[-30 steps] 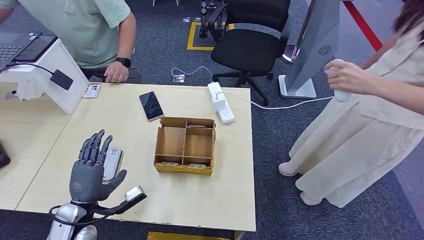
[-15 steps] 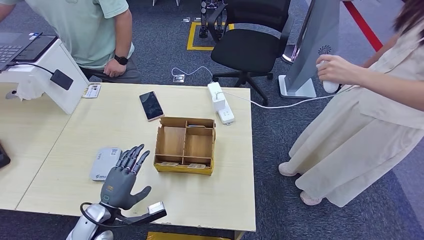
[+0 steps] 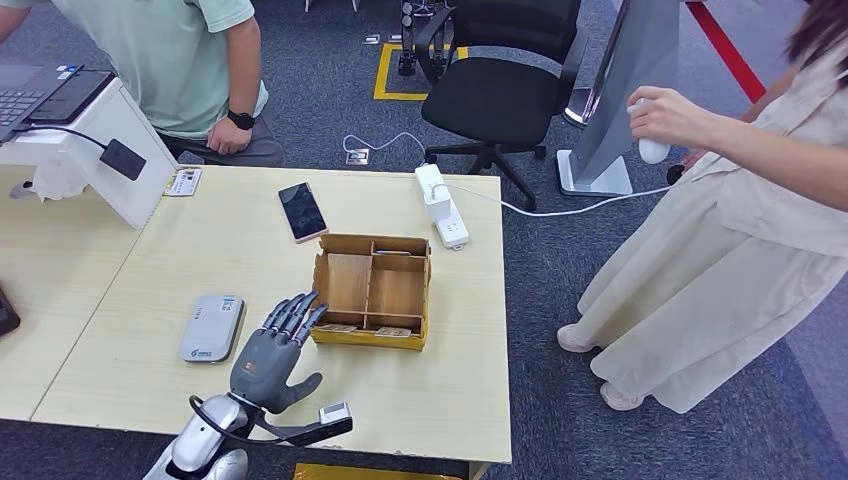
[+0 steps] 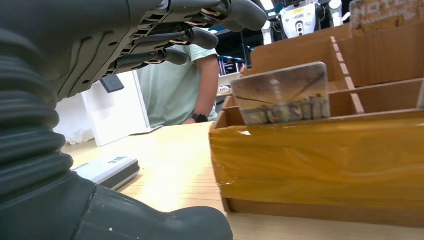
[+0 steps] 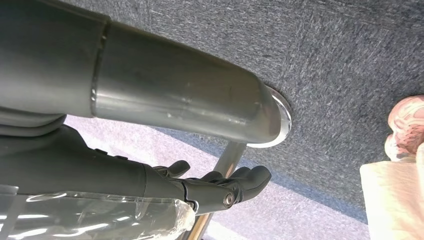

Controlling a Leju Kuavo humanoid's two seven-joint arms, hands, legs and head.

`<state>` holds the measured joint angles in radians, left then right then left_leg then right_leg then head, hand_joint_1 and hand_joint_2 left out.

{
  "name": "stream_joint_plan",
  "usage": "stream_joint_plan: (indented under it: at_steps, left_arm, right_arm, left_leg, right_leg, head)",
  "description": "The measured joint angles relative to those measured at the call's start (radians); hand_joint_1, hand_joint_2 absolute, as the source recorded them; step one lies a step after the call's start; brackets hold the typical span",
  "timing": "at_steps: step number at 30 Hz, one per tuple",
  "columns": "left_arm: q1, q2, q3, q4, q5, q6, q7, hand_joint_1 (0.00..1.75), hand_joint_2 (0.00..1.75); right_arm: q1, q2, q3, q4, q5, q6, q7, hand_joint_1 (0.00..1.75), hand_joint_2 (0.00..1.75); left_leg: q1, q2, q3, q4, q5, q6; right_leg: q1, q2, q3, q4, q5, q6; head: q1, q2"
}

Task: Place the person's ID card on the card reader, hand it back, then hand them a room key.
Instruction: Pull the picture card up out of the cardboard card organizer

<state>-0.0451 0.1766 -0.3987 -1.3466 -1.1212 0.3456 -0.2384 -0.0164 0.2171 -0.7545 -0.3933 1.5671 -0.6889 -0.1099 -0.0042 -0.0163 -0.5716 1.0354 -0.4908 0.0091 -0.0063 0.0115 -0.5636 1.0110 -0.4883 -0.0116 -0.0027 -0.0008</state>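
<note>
A small ID card (image 3: 183,182) lies at the table's far edge, in front of the seated person (image 3: 170,60). The grey card reader (image 3: 211,326) lies flat near the front left and appears low in the left wrist view (image 4: 107,170). The wooden compartment box (image 3: 370,290) holds key cards along its front wall, one key card (image 4: 282,95) standing up. My left hand (image 3: 272,355) hovers open between reader and box, fingers (image 4: 190,37) spread toward the box's front left corner, holding nothing. My right hand (image 5: 220,187) hangs above the carpet with fingers loosely extended.
A phone (image 3: 302,211) and a white power strip (image 3: 440,205) lie beyond the box. A white stand (image 3: 90,140) with a laptop occupies the far left. A standing person (image 3: 750,230) at the right holds a white object (image 3: 652,148). A black chair (image 3: 500,90) stands behind the table.
My left hand has moved right, from over the card reader to beside the box's front corner. The standing person has raised the white object slightly.
</note>
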Motion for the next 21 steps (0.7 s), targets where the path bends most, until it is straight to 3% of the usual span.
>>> stream_joint_plan:
  at_steps: [6, 12, 21]
  left_arm:
    - [-0.007, -0.001, -0.002, 0.005, -0.004, 0.0, 0.003, 0.0, 1.75]
    - [-0.082, -0.02, -0.043, 0.053, -0.036, 0.014, 0.036, 0.0, 1.75]
    - [-0.099, -0.029, -0.053, 0.064, -0.043, 0.037, 0.06, 0.0, 1.75]
  right_arm:
    - [-0.001, 0.0, 0.002, 0.001, 0.0, 0.0, 0.001, 0.0, 0.0]
    - [-0.004, 0.0, 0.028, 0.011, 0.001, 0.0, 0.008, 0.0, 0.0]
    - [-0.005, 0.0, 0.033, 0.016, -0.005, 0.0, 0.013, 0.0, 0.0]
  left_leg:
    - [0.0, 0.0, 0.0, 0.0, 0.0, 0.0]
    - [0.0, 0.0, 0.0, 0.0, 0.0, 0.0]
    - [0.0, 0.0, 0.0, 0.0, 0.0, 0.0]
  right_leg:
    - [0.0, 0.0, 0.0, 0.0, 0.0, 0.0]
    - [0.0, 0.0, 0.0, 0.0, 0.0, 0.0]
    - [0.0, 0.0, 0.0, 0.0, 0.0, 0.0]
  head:
    - [0.0, 0.0]
    - [0.0, 0.0]
    - [0.0, 0.0]
